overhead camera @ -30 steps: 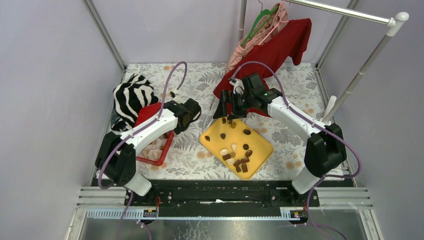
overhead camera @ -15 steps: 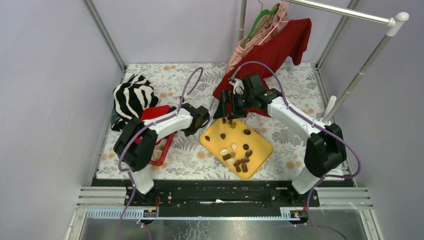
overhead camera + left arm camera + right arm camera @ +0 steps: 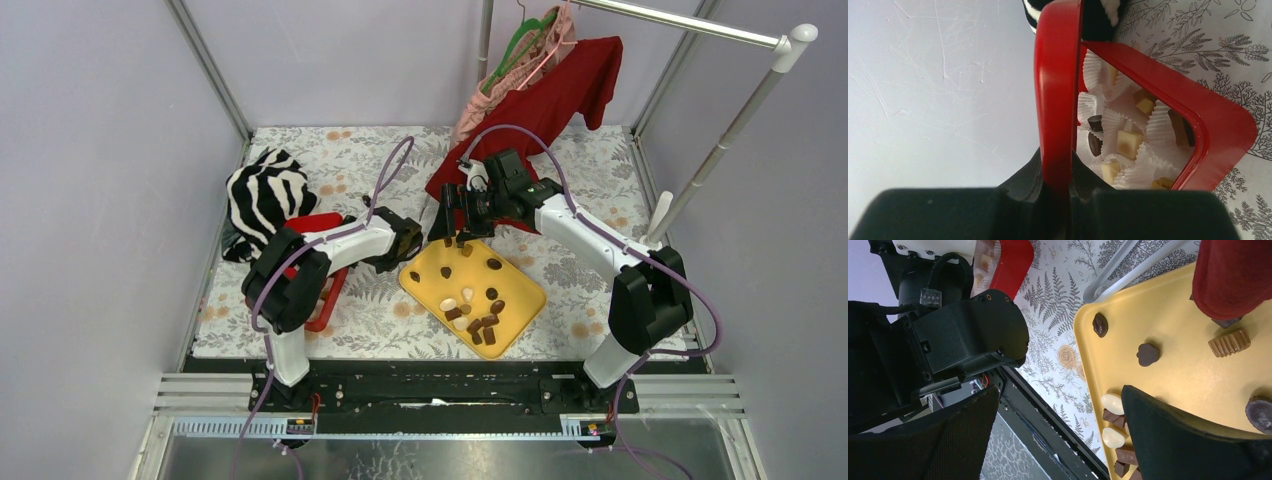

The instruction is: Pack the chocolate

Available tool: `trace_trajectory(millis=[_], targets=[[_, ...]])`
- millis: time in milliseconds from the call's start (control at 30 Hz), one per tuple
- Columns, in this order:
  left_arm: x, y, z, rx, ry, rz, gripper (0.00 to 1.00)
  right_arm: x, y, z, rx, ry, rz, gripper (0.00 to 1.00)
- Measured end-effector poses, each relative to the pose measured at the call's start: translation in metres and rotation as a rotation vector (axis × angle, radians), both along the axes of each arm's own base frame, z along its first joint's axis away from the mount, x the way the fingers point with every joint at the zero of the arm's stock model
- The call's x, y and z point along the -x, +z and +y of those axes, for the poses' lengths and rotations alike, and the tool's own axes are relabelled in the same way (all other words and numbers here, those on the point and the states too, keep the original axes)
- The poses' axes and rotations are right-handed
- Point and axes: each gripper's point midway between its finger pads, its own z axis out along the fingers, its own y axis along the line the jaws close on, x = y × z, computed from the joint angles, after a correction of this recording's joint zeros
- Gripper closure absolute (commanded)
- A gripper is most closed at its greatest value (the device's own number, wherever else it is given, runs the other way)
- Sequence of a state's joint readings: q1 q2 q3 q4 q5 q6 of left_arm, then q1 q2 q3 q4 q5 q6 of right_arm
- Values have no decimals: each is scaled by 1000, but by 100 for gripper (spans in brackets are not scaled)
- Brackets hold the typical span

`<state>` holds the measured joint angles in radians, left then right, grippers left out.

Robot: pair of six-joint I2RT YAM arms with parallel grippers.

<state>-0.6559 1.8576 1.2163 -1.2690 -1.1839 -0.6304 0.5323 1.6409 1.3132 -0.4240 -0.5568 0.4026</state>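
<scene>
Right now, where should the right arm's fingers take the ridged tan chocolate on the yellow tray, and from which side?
Likely across its narrow width, fingers on the two long sides, coming straight down. The ridged tan chocolate lies flat on the yellow tray, low and oblong, so only its sides offer purchase; a dark piece sits close to one long side.

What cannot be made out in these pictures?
Top view: the left arm covers most of the red box; its contents are hidden.
Left wrist view: the left gripper hides the box's near side.
Right wrist view: the right gripper and frame edge cut off the yellow tray; chocolate count unclear.
</scene>
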Motion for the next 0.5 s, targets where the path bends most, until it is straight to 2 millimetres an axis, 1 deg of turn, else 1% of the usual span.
trace_trajectory(millis=[167, 400, 500], targets=[[1, -2, -3, 2, -8, 12, 100, 1, -1, -1, 3, 2, 2, 0], [3, -2, -18, 10, -18, -10, 100, 1, -1, -1, 3, 2, 2, 0], [3, 0, -22, 25, -10, -24, 100, 4, -3, -2, 10, 5, 11, 0]])
